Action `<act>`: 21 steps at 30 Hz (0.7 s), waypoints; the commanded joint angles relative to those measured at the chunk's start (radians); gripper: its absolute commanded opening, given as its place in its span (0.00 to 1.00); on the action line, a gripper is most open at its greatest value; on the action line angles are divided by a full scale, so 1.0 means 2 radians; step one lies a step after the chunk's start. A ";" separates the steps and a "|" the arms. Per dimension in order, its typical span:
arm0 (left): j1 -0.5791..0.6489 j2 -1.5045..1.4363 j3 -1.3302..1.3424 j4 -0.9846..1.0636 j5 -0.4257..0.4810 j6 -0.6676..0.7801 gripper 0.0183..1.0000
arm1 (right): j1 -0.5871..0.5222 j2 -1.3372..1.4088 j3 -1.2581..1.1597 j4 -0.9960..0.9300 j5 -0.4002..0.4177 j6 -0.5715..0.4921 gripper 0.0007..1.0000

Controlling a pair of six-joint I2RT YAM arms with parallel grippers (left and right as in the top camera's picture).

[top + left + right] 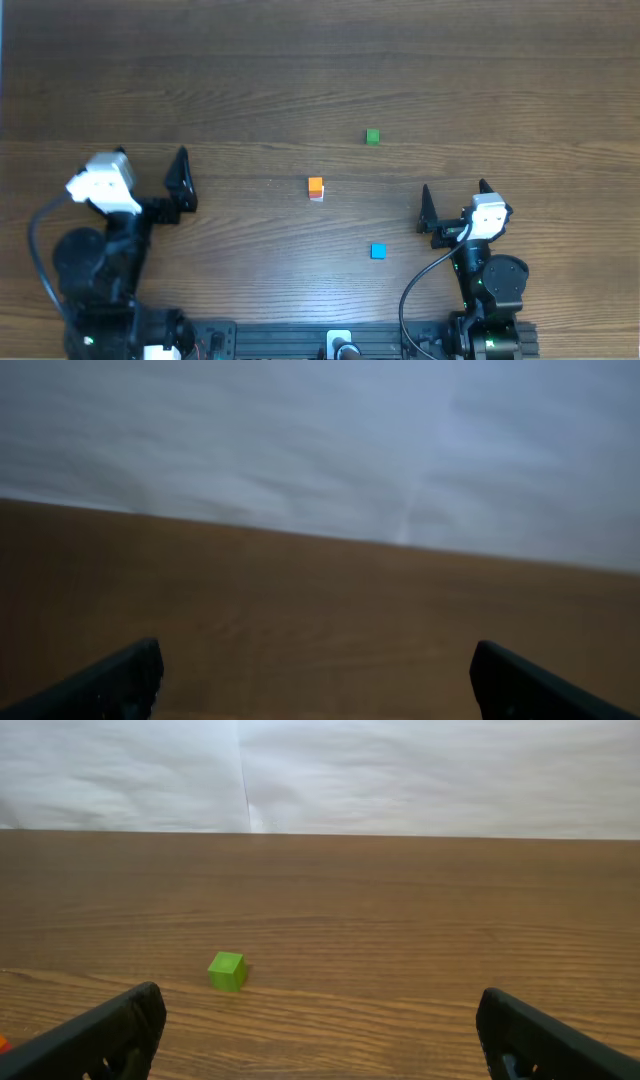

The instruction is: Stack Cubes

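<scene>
An orange cube point(315, 184) sits on top of a pale pink one point(317, 197) near the middle of the wooden table point(320, 70). A green cube point(372, 136) point(227, 970) lies farther back, to their right. A blue cube point(377, 251) rests nearer the front, between the stack and my right gripper point(455, 200) point(320, 1055). That gripper stands open and holds nothing, right of the blue cube, facing the green one. My left gripper point(152, 168) point(320, 695) is open and empty too, well to the left of the stack, over bare wood.
Both arm bases and a black rail point(300, 340) run along the front edge. A pale wall point(400, 770) rises behind the table's far edge. Bare wood lies around all the cubes.
</scene>
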 commanded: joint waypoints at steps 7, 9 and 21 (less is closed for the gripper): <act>0.005 -0.113 -0.147 0.094 0.025 0.050 0.99 | 0.001 -0.001 -0.003 -0.001 -0.001 -0.001 0.99; 0.005 -0.128 -0.168 0.111 0.025 0.049 0.99 | 0.001 -0.001 -0.003 -0.001 -0.001 0.000 0.99; -0.002 -0.181 -0.233 0.159 0.051 0.049 1.00 | 0.001 -0.001 -0.003 -0.001 -0.001 -0.001 0.99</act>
